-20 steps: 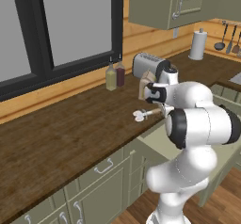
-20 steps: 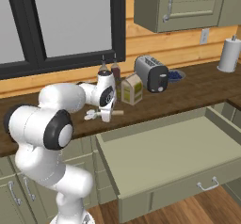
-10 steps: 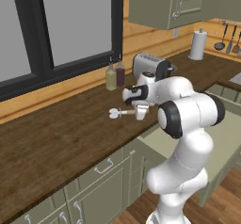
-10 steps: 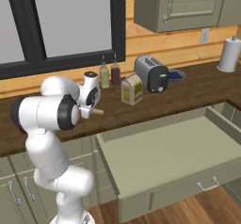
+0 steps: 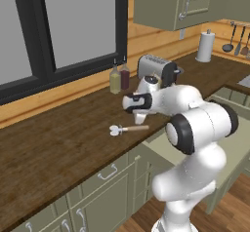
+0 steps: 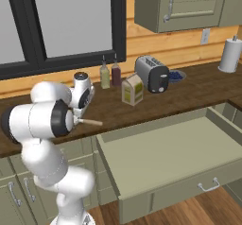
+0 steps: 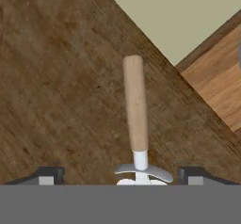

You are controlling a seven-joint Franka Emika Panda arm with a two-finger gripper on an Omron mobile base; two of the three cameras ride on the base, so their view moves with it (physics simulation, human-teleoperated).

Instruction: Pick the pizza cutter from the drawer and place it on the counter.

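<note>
The pizza cutter [image 5: 128, 128] lies flat on the dark wood counter [image 5: 58, 143], wheel head to the left and tan handle to the right. My gripper [image 5: 139, 121] hangs just above it, open. In the hand view the cutter [image 7: 135, 110] points away from me. Its silver head sits between my wide-apart fingertips [image 7: 47, 176] without touching either. In the right base view my elbow covers the gripper and just the cutter's handle [image 6: 90, 122] pokes out. The wide drawer [image 6: 165, 153] stands pulled out to the right, its pale olive floor bare.
Two bottles [image 5: 119, 78] and a toaster [image 5: 156, 69] stand behind my hand near the wall. A carton [image 6: 133, 89] and a blue bowl [image 6: 176, 75] sit further right, a paper towel roll [image 5: 205, 47] at the far end. The counter's front edge [image 7: 188, 84] runs close to the cutter.
The arm swung left over the counter carrying the cutter, then lowered it. The cutter now rests on the wood and the fingers stand apart from it.
</note>
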